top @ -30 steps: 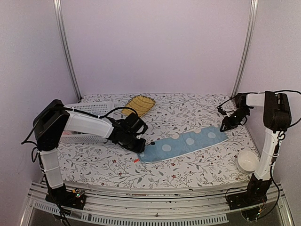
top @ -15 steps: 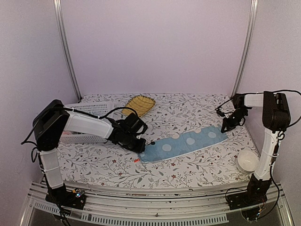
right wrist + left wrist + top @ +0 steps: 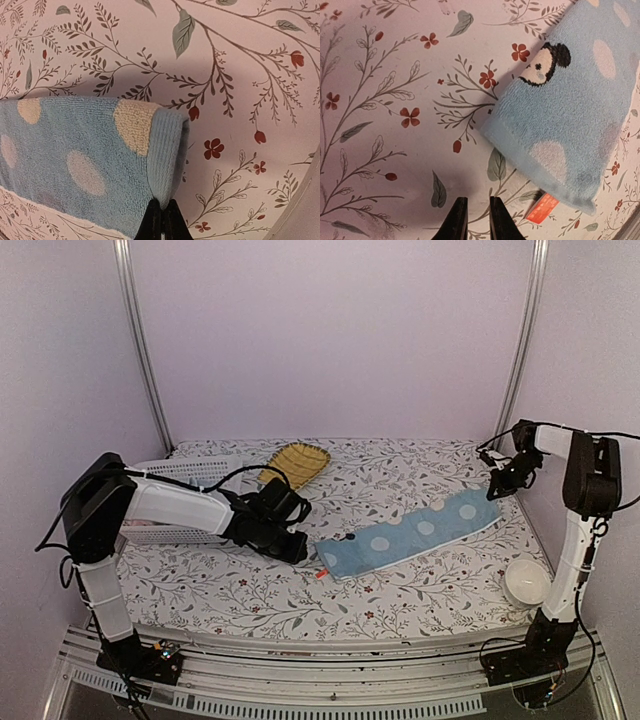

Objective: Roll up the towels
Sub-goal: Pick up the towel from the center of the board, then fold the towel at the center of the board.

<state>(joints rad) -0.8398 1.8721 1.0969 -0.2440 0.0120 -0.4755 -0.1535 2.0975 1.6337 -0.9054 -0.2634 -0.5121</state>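
A light-blue towel (image 3: pixel 415 537) with pale dots and a cartoon print lies as a long folded strip across the table's middle. My right gripper (image 3: pixel 498 492) is shut on the hem at its right end, which is lifted a little. In the right wrist view the gripper (image 3: pixel 162 214) pinches the folded edge of the towel (image 3: pixel 85 150). My left gripper (image 3: pixel 298 548) hovers just left of the towel's other end. Seen from the left wrist, that gripper (image 3: pixel 474 214) has a narrow gap with nothing in it.
A yellow leaf-shaped tray (image 3: pixel 296 462) lies at the back centre. A white slotted basket (image 3: pixel 185 472) stands at the back left behind my left arm. A white bowl (image 3: pixel 526 583) sits near the front right corner beside my right arm.
My right gripper shut on the towel's right end and drew it right and back. The whole towel slid right, away from my left gripper, whose jaws parted slightly.
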